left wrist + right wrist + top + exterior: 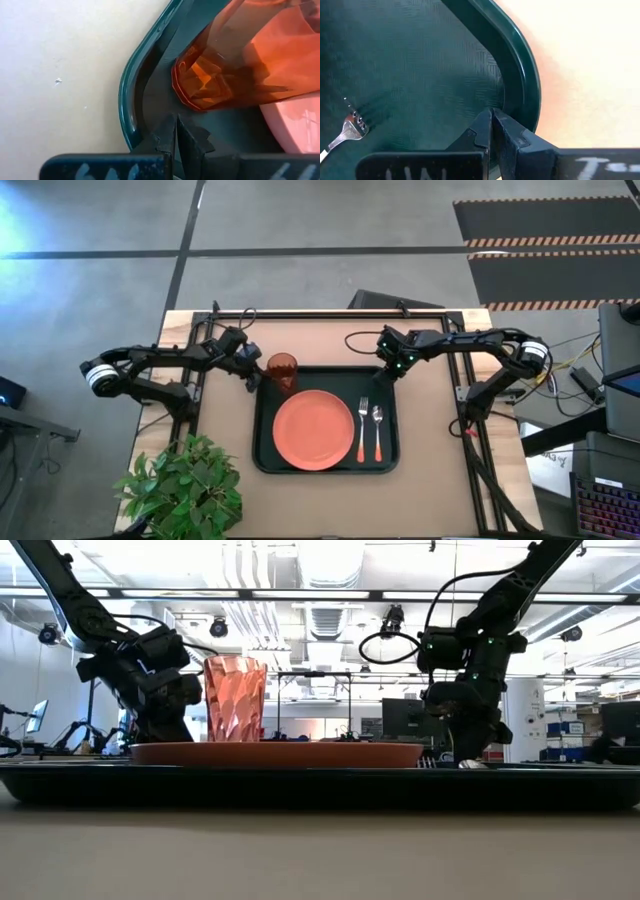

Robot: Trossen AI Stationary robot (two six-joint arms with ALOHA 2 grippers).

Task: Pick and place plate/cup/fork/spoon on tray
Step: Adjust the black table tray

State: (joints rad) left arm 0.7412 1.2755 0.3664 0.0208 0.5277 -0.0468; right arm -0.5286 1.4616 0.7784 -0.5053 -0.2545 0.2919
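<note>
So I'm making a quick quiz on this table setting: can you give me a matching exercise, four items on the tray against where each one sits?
Things:
1. plate
2. cup
3. fork
4. spoon

Places, as seen in the high view:
A. far left corner of the tray
B. closest to the tray's right rim
C. middle-left of the tray, the widest item
D. between the plate and the other utensil

Pairs: 1-C, 2-A, 3-D, 4-B
</note>
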